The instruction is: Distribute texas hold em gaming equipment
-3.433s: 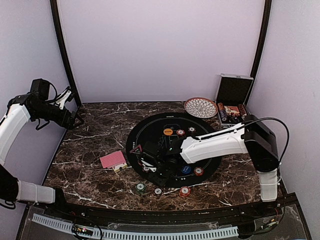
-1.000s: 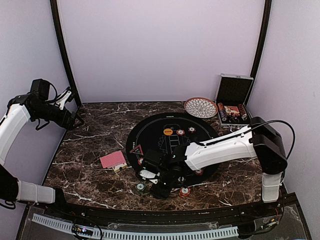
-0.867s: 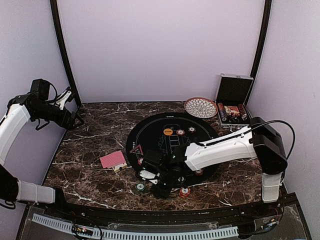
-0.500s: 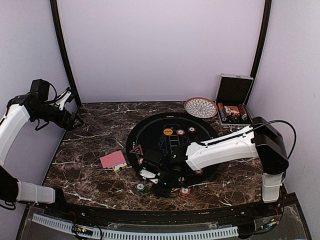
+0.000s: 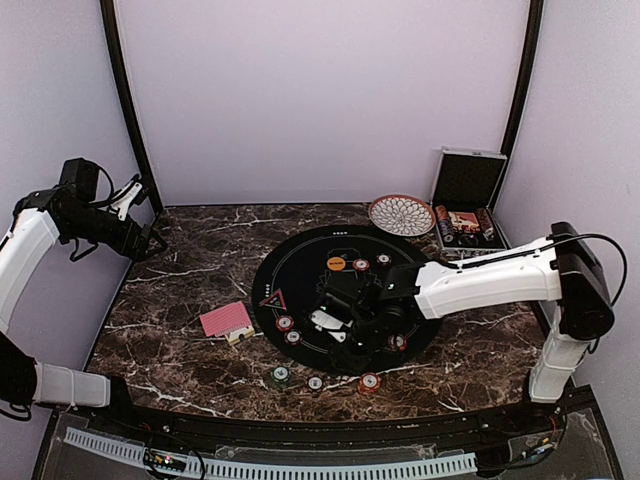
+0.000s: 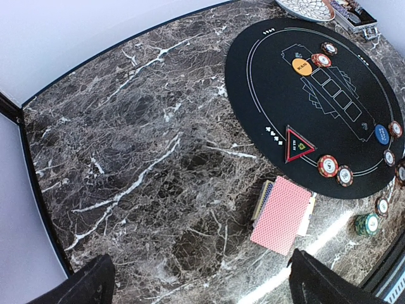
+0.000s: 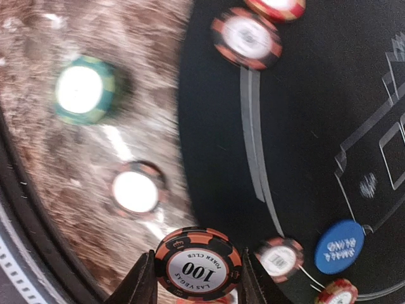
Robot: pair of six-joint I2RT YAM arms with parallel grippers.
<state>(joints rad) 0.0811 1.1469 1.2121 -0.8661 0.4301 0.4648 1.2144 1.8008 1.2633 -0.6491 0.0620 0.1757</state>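
In the right wrist view my right gripper [image 7: 199, 269] is shut on an orange-and-black poker chip [image 7: 199, 263] marked 100, held flat between both fingers above the round black mat [image 7: 304, 126]. From above, the right gripper [image 5: 335, 328] hangs over the mat's front left part. Below it lie a green chip [image 7: 84, 88], a white-centred chip [image 7: 135, 190] and the blue button disc [image 7: 340, 246]. The pink-backed playing cards [image 6: 283, 214] lie left of the mat. My left gripper [image 6: 202, 291] is open, high over the bare marble at the far left.
An orange disc [image 5: 336, 264] and two chips [image 5: 361, 265] lie at the back of the mat [image 5: 300, 270]. Three chips [image 5: 315, 382] lie on the marble near the front edge. The patterned bowl [image 5: 401, 214] and the open silver case [image 5: 465, 200] stand at the back right.
My right gripper closed near the front chips, then rose and moved right near the front of the mat with the chip in it. The left arm has stayed put.
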